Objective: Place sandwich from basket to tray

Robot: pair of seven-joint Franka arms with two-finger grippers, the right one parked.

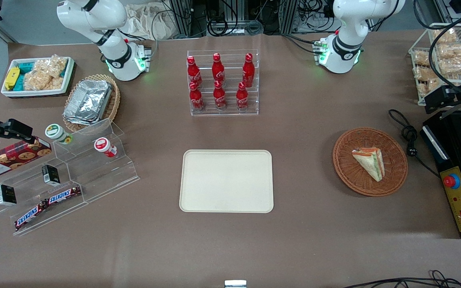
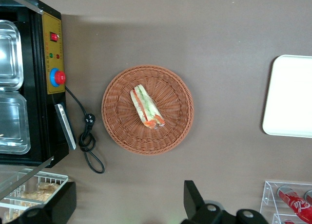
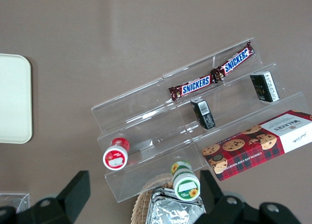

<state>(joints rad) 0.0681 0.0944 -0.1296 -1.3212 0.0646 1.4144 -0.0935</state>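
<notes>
**Nothing moved yet: sandwich in the basket, tray bare**

In the middle of the table lies the tray [image 1: 226, 181], cream-beige and with nothing on it. The gripper [image 2: 129, 204] of the left arm hangs high above the table, over the brown surface just beside the basket [image 2: 117, 131]; its two dark fingers [image 2: 192, 197] stand wide apart and hold nothing. Directly in the wrist camera's sight the sandwich [image 2: 146, 106] lies on its side near the middle of the reddish-brown wicker basket, its orange, green and red filling edge showing. In the front view the same wedge [image 1: 369, 162] rests inside the basket's rim [image 1: 344, 176], well apart from the tray, toward the working arm's end of the table.

As I judge it, the task is at its very start: the descent, the grasp, the carry across and the release onto the tray all remain. A black power cable [image 2: 88, 141] lies near the basket, clear of the wedge.
</notes>
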